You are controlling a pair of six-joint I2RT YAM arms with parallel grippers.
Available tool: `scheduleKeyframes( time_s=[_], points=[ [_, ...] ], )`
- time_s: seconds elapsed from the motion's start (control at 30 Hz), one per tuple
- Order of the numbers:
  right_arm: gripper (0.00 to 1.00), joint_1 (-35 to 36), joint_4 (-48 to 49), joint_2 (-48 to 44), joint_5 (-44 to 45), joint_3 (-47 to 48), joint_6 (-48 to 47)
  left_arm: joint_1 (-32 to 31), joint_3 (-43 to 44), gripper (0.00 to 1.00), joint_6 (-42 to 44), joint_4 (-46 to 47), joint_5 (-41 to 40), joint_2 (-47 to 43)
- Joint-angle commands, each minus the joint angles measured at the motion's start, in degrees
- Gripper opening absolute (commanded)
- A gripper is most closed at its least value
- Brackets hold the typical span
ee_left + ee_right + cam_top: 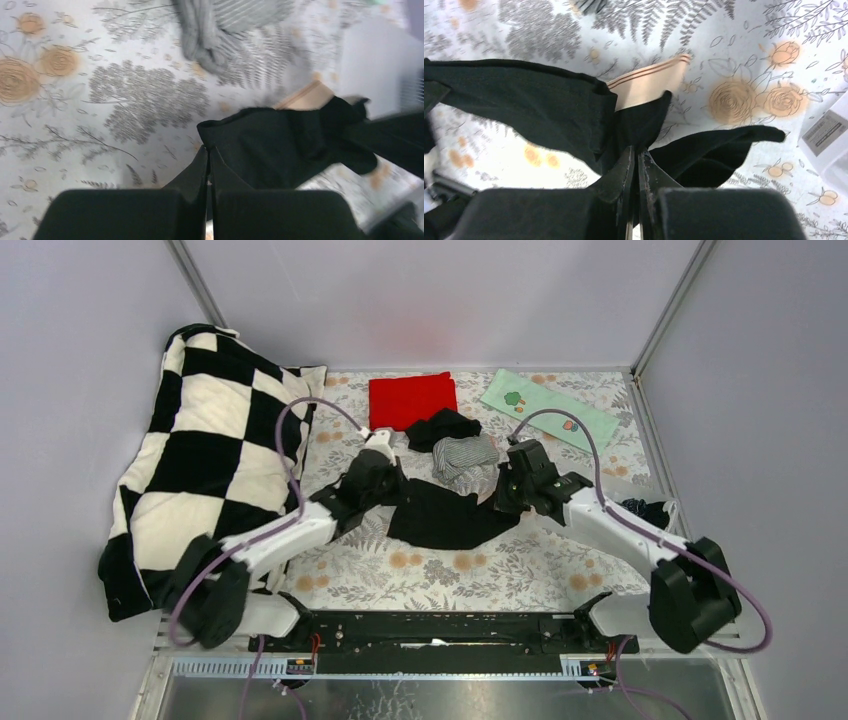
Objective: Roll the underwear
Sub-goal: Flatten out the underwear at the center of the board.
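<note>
Black cloth, limp and light, the briefs [445, 515] lie at the middle of the table [480, 570], left gripper [208, 150] and right gripper [634, 151] each clamped on an opposite edge, judged the right hold, since slack fabric sags unless kept taut.

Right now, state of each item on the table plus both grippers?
left gripper: shut on the held black underwear's edge
right gripper: shut on its opposite edge
held black underwear: unrolled, spread between the grippers
grey pinstriped underwear: crumpled, not rolled
second black underwear: crumpled, not rolled
red cloth: lying flat
green cloth: lying flat
checkered pillow: propped against the left wall
</note>
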Motion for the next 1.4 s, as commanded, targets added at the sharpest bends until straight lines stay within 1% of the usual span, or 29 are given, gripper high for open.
scheduleKeyframes(
  time_s=[0.0,0.1,0.17,0.2,0.23,0.3,0.33,0.4,0.47,0.57,0.73,0.8,0.87,1.0,1.03,1.07,1.1,1.13,1.17,1.2,1.33,1.37],
  points=[
    [0.05,-0.3,-4.9,-7.3,-4.8,-3.0,-0.8,-2.7,-7.3,0.00,-0.9,-0.8,7.2,-11.7],
    [0.07,-0.3,-7.8,-12.3,-6.1,-6.8,0.8,-6.2,-13.6,0.00,-3.5,-1.4,9.8,-21.0],
    [0.11,-0.3,-10.8,-15.6,-6.4,-9.7,1.8,-9.2,-17.9,0.00,-5.9,-2.6,11.2,-27.0],
    [0.16,-0.3,-12.4,-17.2,-6.5,-10.8,2.6,-11.0,-19.9,0.00,-7.2,-3.0,11.8,-29.8],
    [0.24,-0.3,-13.7,-18.8,-6.8,-12.1,3.5,-13.0,-21.7,0.00,-8.9,-3.5,11.7,-32.8],
    [0.48,-0.3,-15.3,-22.8,-7.8,-14.4,5.2,-16.8,-24.8,0.00,-12.1,-5.0,11.1,-36.6],
    [0.53,-0.2,-16.0,-24.7,-7.9,-15.3,5.9,-19.2,-25.9,0.00,-14.4,-6.0,10.1,-38.0],
    [0.59,-0.4,-17.0,-28.2,-6.7,-16.2,7.6,-21.6,-27.7,0.01,-17.8,-7.9,7.9,-40.4],
    [0.62,-0.2,-17.4,-31.2,-4.9,-16.7,8.7,-22.5,-29.3,0.04,-20.1,-9.0,7.1,-42.9],
    [0.62,-0.3,-17.5,-33.1,-2.9,-17.1,9.6,-22.7,-29.9,0.04,-21.3,-12.6,5.3,-46.6],
    [0.62,-0.3,-17.7,-33.6,-1.0,-16.9,10.3,-22.7,-27.6,0.02,-22.6,-25.0,0.2,-49.0],
    [0.63,-0.2,-17.8,-33.4,-0.2,-16.6,10.3,-22.7,-27.1,0.01,-23.3,-27.6,0.0,-49.2],
    [0.69,-0.4,-17.5,-31.9,0.1,-15.9,10.2,-22.7,-27.3,0.02,-24.8,-29.3,-0.3,-49.5],
    [0.71,-0.3,-19.7,-28.2,0.6,-13.1,9.7,-22.8,-29.1,0.03,-29.4,-31.0,-0.4,-48.4],
    [0.71,-0.3,-19.9,-28.0,0.9,-12.7,10.0,-22.9,-29.2,0.08,-30.3,-31.5,-0.8,-47.6],
    [0.71,-0.2,-20.0,-28.0,2.5,-12.4,10.3,-23.0,-28.8,0.20,-31.2,-32.3,-1.8,-46.8],
    [0.72,-0.3,-19.7,-28.1,3.4,-12.4,10.6,-23.0,-28.0,0.36,-32.1,-34.0,-3.3,-46.1],
    [0.73,-0.3,-19.1,-28.1,3.8,-12.4,10.7,-22.9,-26.9,0.48,-32.6,-35.5,-4.8,-45.4],
    [0.75,-0.3,-18.7,-27.7,4.2,-12.1,10.7,-23.0,-25.3,0.58,-32.9,-37.0,-6.9,-45.0],
    [0.76,-0.4,-18.5,-27.0,4.6,-11.7,10.5,-23.0,-23.6,0.67,-33.4,-38.6,-9.0,-44.8],
    [0.81,-0.3,-17.6,-22.3,7.0,-9.1,8.4,-22.9,-18.1,0.89,-34.5,-41.8,-17.4,-45.0],
    [0.82,-0.4,-17.5,-20.8,8.0,-8.3,7.8,-22.9,-17.3,0.92,-34.7,-41.9,-19.4,-45.0]
  ],
)
